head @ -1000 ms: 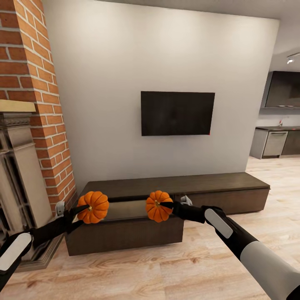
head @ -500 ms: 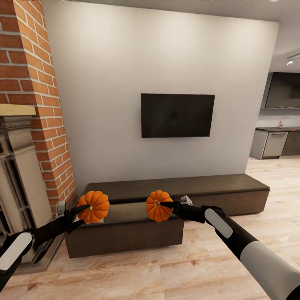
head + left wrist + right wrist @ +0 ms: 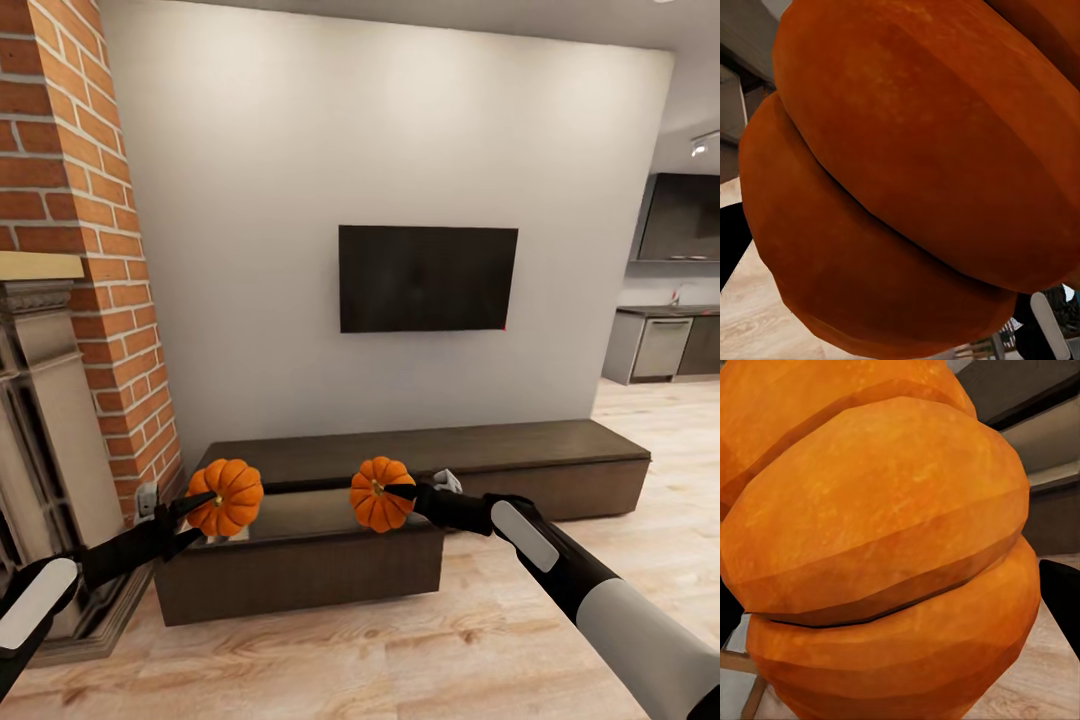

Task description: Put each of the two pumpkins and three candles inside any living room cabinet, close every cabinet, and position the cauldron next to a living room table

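I've got one pumpkin per arm: left gripper (image 3: 196, 503) clamped on the left pumpkin (image 3: 225, 496), right gripper (image 3: 398, 492) clamped on the right pumpkin (image 3: 379, 494), both hanging over the floor, still short of the cabinet's pulled-out drawer (image 3: 300, 560) at the brick-pillar end. Handling, my read: they look rigid and light, ribbed skin w/ smooth waxy finish, so prob a bit slippery; fingers sit around the stem end, and gripping across the ribs near the stem seems the safest hold since the round belly could roll out. Shouldn't be fragile, a short drop into the drawer looks OK. Hard to see: the drawer inside is mostly hidden behind the pumpkins & its dark front, so can't tell what's in it. Both wrist cams are swamped by orange (image 3: 907, 180) (image 3: 885, 555), fingertips barely visible. Candles, cauldron, table not spotted from here.
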Robot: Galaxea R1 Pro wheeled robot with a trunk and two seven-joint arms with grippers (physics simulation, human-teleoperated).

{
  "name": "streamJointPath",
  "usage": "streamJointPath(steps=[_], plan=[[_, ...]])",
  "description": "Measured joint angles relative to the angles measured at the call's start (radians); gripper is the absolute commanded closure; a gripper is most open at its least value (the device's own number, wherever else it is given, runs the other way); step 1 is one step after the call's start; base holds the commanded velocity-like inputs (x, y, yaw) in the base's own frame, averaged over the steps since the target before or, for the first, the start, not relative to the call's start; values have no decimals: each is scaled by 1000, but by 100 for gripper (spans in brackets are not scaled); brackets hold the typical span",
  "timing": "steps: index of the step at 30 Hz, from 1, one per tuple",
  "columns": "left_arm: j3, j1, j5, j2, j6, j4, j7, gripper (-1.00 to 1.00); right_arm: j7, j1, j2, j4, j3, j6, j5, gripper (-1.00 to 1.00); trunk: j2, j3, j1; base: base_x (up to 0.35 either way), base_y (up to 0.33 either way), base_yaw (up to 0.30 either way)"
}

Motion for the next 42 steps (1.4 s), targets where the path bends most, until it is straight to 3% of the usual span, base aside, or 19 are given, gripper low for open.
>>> streamJointPath(steps=[29,42], plan=[[-1,0,-11,0,-4,3,0,100,10,0,2,-4,2,-22,8,100,0,0,0,331,1,0],[0,0,0,0,0,4,0,100,11,1,2,-6,2,-29,2,100,0,0,0,108,0,0]])
